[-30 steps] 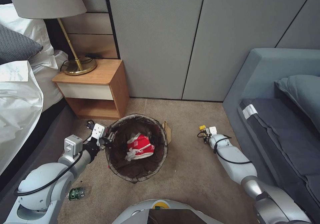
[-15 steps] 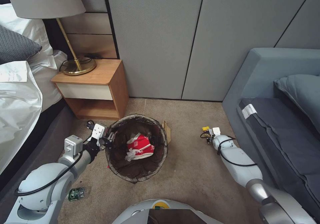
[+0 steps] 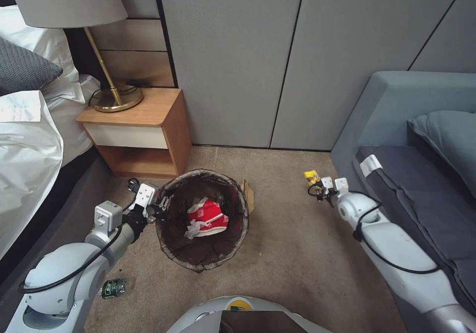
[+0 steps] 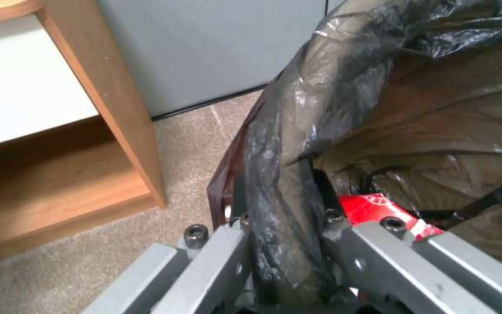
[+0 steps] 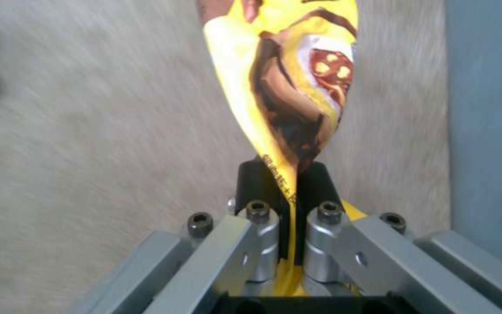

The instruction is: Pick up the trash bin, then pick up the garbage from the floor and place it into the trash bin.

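Up off the floor (image 3: 292,243), the trash bin (image 3: 202,220) hung just beside the wooden nightstand (image 3: 141,129). The left gripper (image 3: 159,207) pinched its bagged rim. A red wrapper (image 3: 208,216) lay inside. The right gripper (image 3: 321,189) pinched a yellow snack packet (image 5: 289,87) near the sofa (image 3: 421,174) edge, with bare carpet between it and the bin.

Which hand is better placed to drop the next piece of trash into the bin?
Right. The right hand is shut on a yellow snack packet, near the sofa. The left hand is clamped on the trash bin rim.
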`<state>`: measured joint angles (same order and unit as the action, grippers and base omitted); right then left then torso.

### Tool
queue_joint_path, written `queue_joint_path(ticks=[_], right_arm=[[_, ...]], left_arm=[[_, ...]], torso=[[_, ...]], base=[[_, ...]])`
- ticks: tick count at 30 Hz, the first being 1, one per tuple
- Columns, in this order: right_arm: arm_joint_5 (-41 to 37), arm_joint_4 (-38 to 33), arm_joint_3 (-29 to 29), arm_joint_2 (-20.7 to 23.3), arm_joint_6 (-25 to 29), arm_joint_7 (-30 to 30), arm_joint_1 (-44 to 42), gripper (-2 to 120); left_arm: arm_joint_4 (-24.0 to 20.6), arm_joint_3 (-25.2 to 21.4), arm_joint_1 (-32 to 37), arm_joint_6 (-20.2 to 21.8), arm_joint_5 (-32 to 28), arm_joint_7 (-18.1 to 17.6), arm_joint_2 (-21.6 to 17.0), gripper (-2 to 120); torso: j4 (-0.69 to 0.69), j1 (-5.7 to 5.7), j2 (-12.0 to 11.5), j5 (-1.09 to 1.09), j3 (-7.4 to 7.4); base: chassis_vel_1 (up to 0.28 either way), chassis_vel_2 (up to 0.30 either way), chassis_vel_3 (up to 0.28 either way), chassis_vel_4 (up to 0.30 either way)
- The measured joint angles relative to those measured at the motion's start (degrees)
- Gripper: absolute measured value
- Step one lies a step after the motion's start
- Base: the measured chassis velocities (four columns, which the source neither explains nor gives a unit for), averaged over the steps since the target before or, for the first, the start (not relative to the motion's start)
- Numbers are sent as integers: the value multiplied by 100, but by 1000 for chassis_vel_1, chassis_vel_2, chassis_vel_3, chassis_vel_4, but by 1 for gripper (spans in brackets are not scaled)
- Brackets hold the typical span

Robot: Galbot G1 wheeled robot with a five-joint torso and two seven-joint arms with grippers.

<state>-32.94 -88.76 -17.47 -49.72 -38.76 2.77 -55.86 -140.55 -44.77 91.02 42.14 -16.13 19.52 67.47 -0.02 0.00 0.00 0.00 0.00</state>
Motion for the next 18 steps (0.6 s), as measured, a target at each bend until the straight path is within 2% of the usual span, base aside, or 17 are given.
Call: queue_joint_path(ticks=[1,4,10,13,16,17,18], right_arm=[[0,0,0,0,0,0,0,0],[-300,-822,-195,197,-141,19,-112,0],[-593,-1310,-257,304,-228,59,-140,0],[-1063,-1922,-279,456,-336,130,-117,0],[-1269,-2175,-268,518,-355,161,-76,0],[-1600,-2608,-207,596,-361,226,24,0],[-1600,-2608,-207,596,-361,226,24,0]], left_arm=[[0,0,0,0,0,0,0,0],[9,12,-2,0,16,-4,10,0],[22,23,-5,0,26,-8,18,0],[49,36,-16,0,39,-9,27,0],[59,40,-22,0,44,-11,28,0],[75,43,-32,0,47,-12,27,0],[75,43,-32,0,47,-12,27,0]], torso=[[0,0,0,0,0],[2,0,0,-1,0],[2,0,0,-1,0],[3,0,0,-1,0],[2,0,0,0,0],[0,0,0,0,0],[0,0,0,0,0]], base=[[0,0,0,0],[0,0,0,0],[0,0,0,0],[0,0,0,0],[0,0,0,0],[0,0,0,0],[0,0,0,0]])
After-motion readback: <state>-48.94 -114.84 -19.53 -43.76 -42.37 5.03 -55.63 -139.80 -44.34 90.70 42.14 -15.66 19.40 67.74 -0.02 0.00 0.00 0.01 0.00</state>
